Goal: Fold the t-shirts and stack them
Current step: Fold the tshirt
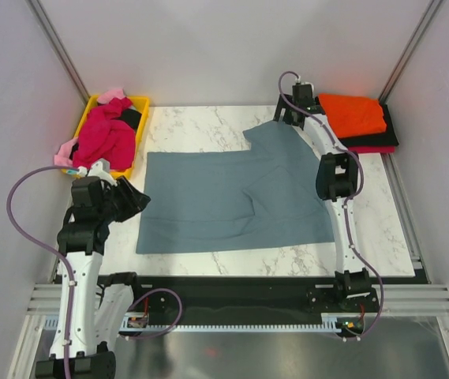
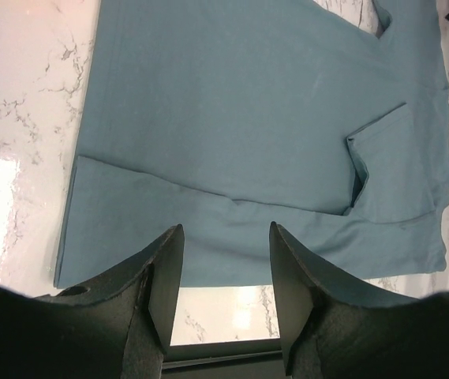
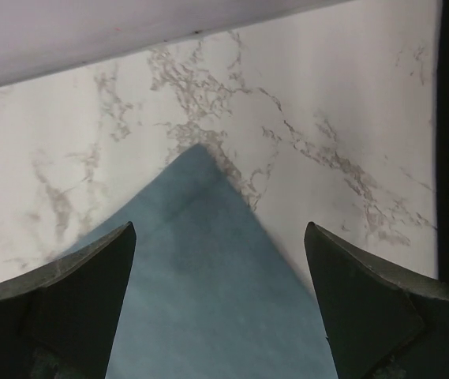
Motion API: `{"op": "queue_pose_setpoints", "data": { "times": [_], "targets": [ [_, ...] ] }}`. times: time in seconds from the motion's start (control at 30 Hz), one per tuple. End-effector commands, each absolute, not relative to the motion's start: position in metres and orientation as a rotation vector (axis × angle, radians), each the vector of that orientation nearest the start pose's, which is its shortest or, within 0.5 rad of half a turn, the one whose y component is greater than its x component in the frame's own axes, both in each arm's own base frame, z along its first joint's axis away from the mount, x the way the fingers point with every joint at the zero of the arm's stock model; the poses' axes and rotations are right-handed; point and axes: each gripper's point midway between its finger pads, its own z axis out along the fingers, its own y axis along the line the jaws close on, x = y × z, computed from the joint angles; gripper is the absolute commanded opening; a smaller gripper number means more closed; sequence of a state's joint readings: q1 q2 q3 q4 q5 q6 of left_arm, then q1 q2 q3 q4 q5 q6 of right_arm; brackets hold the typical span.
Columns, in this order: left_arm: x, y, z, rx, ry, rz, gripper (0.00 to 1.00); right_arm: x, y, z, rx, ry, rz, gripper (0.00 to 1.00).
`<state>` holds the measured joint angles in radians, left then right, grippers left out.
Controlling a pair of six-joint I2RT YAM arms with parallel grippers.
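A large slate blue-grey t-shirt (image 1: 232, 197) lies spread flat on the marble table, with one sleeve folded onto its body and a sleeve corner pointing to the back right. My left gripper (image 1: 139, 201) is open and empty at the shirt's left edge. In the left wrist view the left gripper (image 2: 226, 229) hovers over the shirt's (image 2: 248, 118) hem. My right gripper (image 1: 286, 118) is open over the far sleeve corner. In the right wrist view the right gripper (image 3: 219, 229) stands wide around that corner (image 3: 208, 300) without holding it. A folded orange shirt (image 1: 352, 113) lies on black (image 1: 386, 138) and red (image 1: 370, 148) ones.
A yellow tray (image 1: 141, 101) at the back left holds crumpled magenta (image 1: 106, 136), pink (image 1: 112, 95) and black (image 1: 132, 117) shirts. Grey walls with metal posts close in the back and sides. A black rail runs along the table's near edge (image 1: 232, 284).
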<state>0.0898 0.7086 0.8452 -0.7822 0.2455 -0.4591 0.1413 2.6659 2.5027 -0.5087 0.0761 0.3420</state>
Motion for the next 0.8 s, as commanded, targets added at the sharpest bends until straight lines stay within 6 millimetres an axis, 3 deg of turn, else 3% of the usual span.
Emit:
{"op": "queue_pose_setpoints", "data": {
  "times": [0.0,0.23,0.4,0.53,0.57,0.73,0.77],
  "targets": [
    [0.232,-0.04,0.212,-0.424,2.139,-0.47,0.55,0.705,0.096,0.094,0.245,2.059,0.143,0.96],
    [0.233,-0.04,0.211,-0.424,2.147,-0.474,0.55,0.716,0.115,0.066,0.222,2.037,0.178,0.92],
    [0.232,-0.04,0.212,-0.424,2.142,-0.471,0.54,0.702,0.133,0.039,0.173,2.113,0.154,0.85],
    [0.232,-0.041,0.212,-0.42,2.14,-0.473,0.54,0.696,0.13,0.031,0.172,2.136,0.123,0.78],
    [0.232,-0.04,0.212,-0.423,2.141,-0.473,0.54,0.696,0.128,0.03,0.174,2.137,0.12,0.68],
    [0.232,-0.041,0.212,-0.421,2.14,-0.471,0.54,0.695,0.125,0.03,0.192,2.137,0.092,0.41],
    [0.233,-0.041,0.212,-0.422,2.142,-0.471,0.54,0.696,0.121,0.029,0.195,2.137,0.082,0.32]
  ]
}}
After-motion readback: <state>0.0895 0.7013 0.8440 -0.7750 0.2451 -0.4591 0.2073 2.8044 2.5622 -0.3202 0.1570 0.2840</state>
